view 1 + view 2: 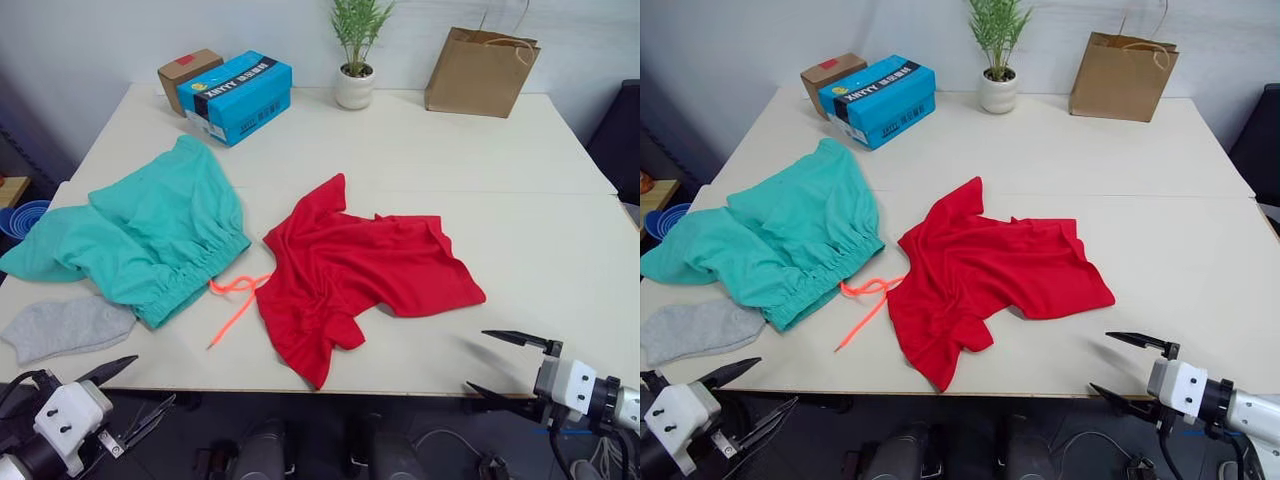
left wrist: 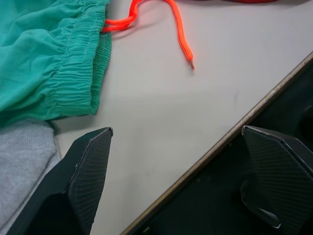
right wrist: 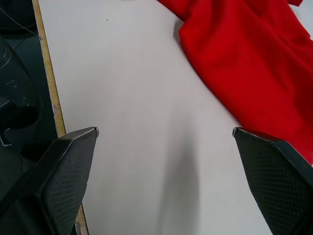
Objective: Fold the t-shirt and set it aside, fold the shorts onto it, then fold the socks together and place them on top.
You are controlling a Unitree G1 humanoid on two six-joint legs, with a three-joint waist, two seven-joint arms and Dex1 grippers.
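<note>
While both arms stay low at the near edge of the white table [image 1: 520, 250], the clothes lie unfolded on its top. The red t-shirt [image 1: 360, 270] is crumpled near the middle of the table, with one sleeve pointing away from the robot and its hem toward the right side. To its left lie the teal-green shorts [image 1: 150, 235], spread loosely, the gathered waistband turned toward the shirt. The neon orange drawstring [image 1: 238, 292] comes out of the waistband and runs over the bare table, its loop just beside the edge of the shirt. A light grey sock [image 1: 65, 326] lies at the near left corner, touching the shorts; whether it is one sock or two on each other cannot be told.

The left gripper [image 1: 128, 394] hangs just off the near left edge, close to the sock, with its two black fingers wide apart and nothing between them. The right gripper [image 1: 505, 368] is at the near right edge, well apart from the shirt, its fingers also spread wide and holding nothing.

At the far side of the table stand a blue shoe box [image 1: 235, 96], a small cardboard box [image 1: 188, 70] beside it, a potted plant [image 1: 355, 60] and a brown paper bag [image 1: 480, 72].
</note>
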